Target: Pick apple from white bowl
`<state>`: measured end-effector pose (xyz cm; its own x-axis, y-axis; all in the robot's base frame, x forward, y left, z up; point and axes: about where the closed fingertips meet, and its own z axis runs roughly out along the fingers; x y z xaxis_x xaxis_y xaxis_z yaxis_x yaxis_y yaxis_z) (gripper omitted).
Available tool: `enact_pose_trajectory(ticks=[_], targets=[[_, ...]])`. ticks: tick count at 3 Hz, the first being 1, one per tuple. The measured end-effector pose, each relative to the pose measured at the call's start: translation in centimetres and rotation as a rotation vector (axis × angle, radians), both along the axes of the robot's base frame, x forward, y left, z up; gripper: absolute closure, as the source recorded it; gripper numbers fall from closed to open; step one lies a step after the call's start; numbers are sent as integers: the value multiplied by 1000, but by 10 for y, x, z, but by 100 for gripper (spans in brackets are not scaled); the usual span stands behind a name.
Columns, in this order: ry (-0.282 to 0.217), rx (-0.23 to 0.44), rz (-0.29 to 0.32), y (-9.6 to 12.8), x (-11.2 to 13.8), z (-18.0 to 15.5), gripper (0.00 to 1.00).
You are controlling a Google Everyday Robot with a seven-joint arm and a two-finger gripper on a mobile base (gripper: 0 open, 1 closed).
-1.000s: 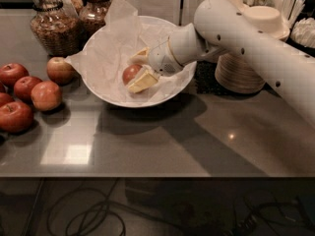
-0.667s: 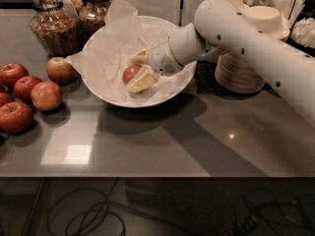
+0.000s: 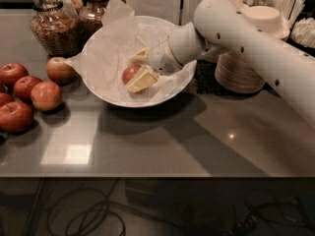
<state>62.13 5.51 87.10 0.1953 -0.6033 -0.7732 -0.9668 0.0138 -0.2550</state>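
**Gripper at apple inside white bowl**

The gripper (image 3: 140,69) sits inside the white bowl (image 3: 172,85), entering from the 3 o'clock side on a smooth, rounded cream arm (image 3: 246,43) dotted with small dark holes. Its two pale, wedge-shaped fingers (image 3: 141,80) stand at 1 and 4 o'clock of the apple (image 3: 129,73), the lower one over the fruit's right side.

The apple is small, round and orange-red, and lies near the bowl's centre on the crinkled white paper (image 3: 106,58). The paper rises in a stiff peak past the rim at 11 o'clock.

The bowl is wide, shallow and smooth-walled, and stands on a glossy grey table (image 3: 162,141).

At 9 o'clock of the bowl lies a group of darker red apples (image 3: 29,90), apart from it. Glass jars (image 3: 51,26) of brown contents stand at 10 o'clock. A ribbed stack of cream paper bowls (image 3: 241,73) stands at 3 o'clock.
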Motion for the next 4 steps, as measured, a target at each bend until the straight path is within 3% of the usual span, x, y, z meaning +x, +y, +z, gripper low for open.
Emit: enact_pose_trajectory(ticks=[1,3,4], targets=[[-42,44,26,2,0,36,100],[-172,126,63,-1,1,120,100],[-174,128,63,-1,1,122,100]])
